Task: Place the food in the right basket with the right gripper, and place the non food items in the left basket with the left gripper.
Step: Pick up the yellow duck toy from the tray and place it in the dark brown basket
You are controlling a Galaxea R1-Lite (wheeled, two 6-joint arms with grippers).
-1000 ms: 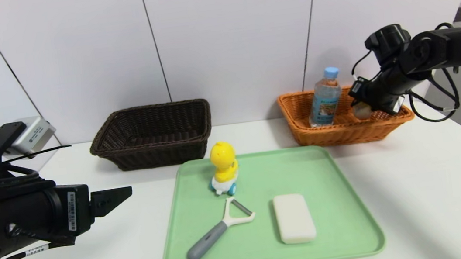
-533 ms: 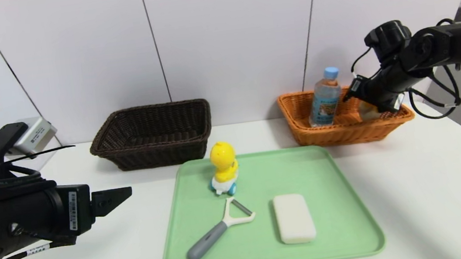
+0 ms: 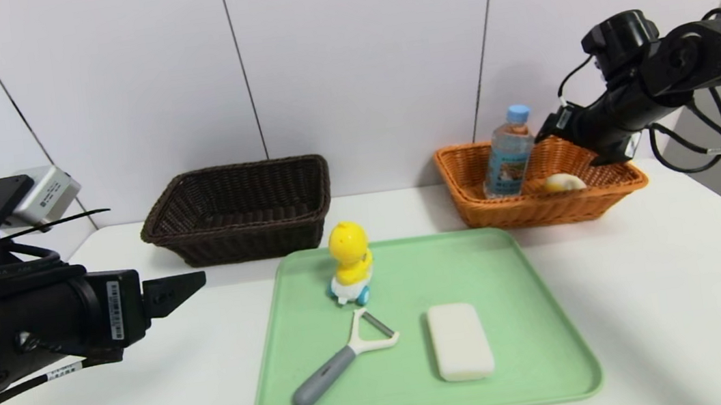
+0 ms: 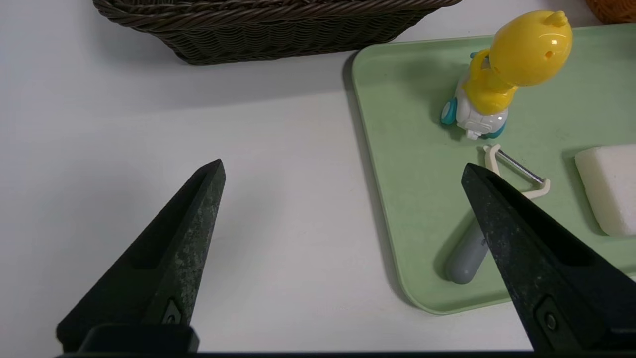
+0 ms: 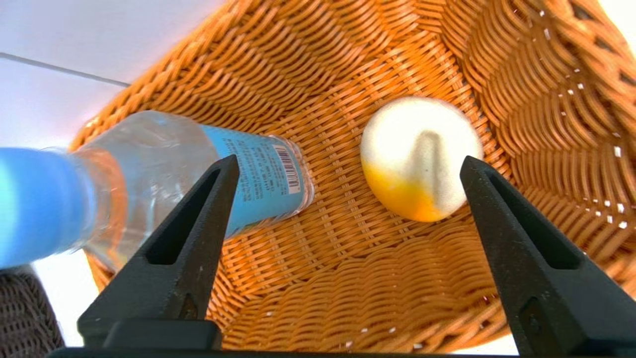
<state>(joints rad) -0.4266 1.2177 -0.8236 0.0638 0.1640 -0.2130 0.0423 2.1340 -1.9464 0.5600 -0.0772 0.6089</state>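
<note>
The water bottle (image 3: 508, 160) stands in the orange right basket (image 3: 540, 211), and the bun (image 3: 563, 182) lies beside it on the basket floor. My right gripper (image 3: 548, 131) hangs above them, open and empty (image 5: 346, 160), clear of the bun (image 5: 422, 149) and the bottle (image 5: 149, 159). The yellow duck toy (image 3: 349, 259), the peeler (image 3: 345, 356) and the white bar (image 3: 460, 340) lie on the green tray (image 3: 543, 345). The left gripper (image 3: 195, 285) hovers open over the table just left of the tray (image 4: 343, 166). The dark brown left basket (image 3: 244, 234) holds nothing.
Both baskets stand along the back wall behind the tray. The table's right edge runs close by the orange basket. Bare white table lies between the left gripper and the tray.
My right gripper has opened, let go of the bun into the orange basket, and risen up and back. The left arm has barely moved.
</note>
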